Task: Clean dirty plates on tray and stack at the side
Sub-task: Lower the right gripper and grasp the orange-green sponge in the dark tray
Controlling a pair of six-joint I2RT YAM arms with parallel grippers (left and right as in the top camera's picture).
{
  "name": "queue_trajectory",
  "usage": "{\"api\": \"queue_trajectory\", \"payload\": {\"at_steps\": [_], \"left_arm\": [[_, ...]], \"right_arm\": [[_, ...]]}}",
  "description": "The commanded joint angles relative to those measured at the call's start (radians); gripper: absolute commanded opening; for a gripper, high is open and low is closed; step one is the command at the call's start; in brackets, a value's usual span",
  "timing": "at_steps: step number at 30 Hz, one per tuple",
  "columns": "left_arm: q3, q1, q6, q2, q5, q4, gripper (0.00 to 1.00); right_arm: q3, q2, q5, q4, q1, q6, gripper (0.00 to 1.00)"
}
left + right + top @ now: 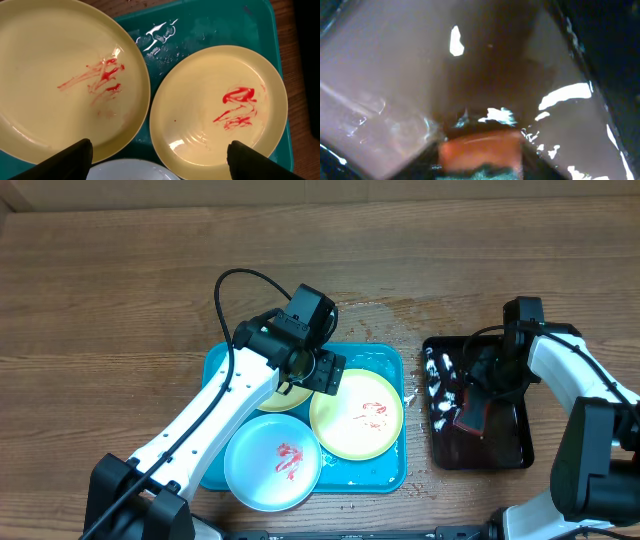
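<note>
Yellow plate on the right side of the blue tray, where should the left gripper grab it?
Pinch its far rim from above: the yellow plate lies flat, and the bare blue tray beyond that edge should leave finger room.

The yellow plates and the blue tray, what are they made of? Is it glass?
Likely plastic, not glass. The yellow plates look smooth and glossy, with soft highlights and thin rounded rims. The tray looks like moulded glossy plastic too, shining where it seems wet.
</note>
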State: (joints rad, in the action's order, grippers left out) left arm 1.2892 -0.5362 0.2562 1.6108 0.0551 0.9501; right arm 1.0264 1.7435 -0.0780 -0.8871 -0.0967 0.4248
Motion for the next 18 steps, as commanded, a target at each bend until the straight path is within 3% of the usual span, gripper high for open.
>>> {"api": "queue_trajectory", "payload": {"at_steps": [1,4,18], "left_arm": [[-0.002,0.005,-0.01,0.003,-0.003,-0.005,0.86],[-0.002,0.005,-0.01,0.003,-0.002,-0.008,0.86],[-0.002,0.005,-0.009,0.003,-0.002,-0.02,0.87]], "right_arm": [[0.0,0.003,-0.022,0.0,0.002,-0.01,0.2],[0.0,0.003,-0.021,-0.004,0.002,-0.009,0.04],[0.077,0.003,-0.059,0.095,0.002,-0.068,0.04]]}}
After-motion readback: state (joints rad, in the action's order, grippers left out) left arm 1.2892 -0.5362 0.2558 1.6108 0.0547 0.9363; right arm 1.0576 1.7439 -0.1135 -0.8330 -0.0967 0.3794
